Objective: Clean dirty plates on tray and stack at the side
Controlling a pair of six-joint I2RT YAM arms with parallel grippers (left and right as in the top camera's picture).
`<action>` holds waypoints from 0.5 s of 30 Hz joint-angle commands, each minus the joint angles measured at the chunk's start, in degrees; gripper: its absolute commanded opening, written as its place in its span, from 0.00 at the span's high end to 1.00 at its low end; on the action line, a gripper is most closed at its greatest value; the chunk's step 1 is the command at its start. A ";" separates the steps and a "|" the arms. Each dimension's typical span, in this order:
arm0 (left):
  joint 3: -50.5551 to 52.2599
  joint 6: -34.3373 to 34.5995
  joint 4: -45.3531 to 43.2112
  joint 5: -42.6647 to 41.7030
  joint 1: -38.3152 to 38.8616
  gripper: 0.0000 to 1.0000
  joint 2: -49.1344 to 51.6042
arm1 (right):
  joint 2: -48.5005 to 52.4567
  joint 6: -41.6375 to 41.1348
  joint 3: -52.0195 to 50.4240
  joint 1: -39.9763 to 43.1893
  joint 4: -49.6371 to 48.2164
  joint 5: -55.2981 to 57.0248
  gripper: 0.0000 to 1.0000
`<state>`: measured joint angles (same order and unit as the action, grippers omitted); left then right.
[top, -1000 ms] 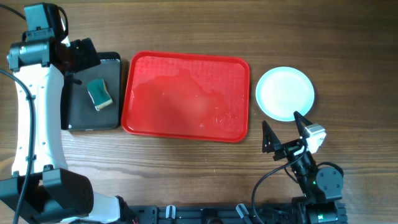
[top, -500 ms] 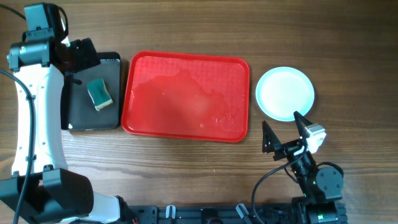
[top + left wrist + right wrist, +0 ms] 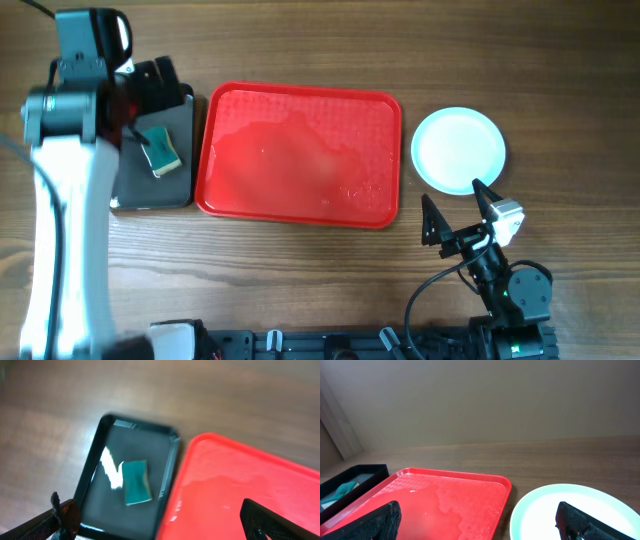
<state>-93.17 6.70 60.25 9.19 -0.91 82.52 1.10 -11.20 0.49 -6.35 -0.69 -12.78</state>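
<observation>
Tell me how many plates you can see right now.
1: a plate lies right of the red tray, apart from it; none is on the tray. Others may be stacked hidden beneath it.

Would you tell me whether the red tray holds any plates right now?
Empty: the tray shows only a wet sheen, and a plate sits on the table beside it.

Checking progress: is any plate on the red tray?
No, the red tray is bare but wet; a plate sits on the table beside it.
</observation>
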 commanded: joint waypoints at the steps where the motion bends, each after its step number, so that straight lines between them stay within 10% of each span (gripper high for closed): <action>1: -0.37 -0.07 -0.20 1.09 2.27 0.00 -9.66 | -0.46 0.55 -0.20 -0.22 -0.15 0.94 0.00; 9: 0.39 -0.07 9.46 0.52 1.62 0.00 -22.45 | -0.46 0.55 -0.20 -0.22 -0.15 0.94 0.00; 15: 13.97 -0.11 -1.18 -2.84 -0.37 0.00 -34.71 | -0.46 0.55 -0.20 -0.22 -0.15 0.94 0.00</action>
<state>-87.85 6.68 65.01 8.86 -0.03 53.91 1.10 -11.20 0.49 -6.35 -0.67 -12.78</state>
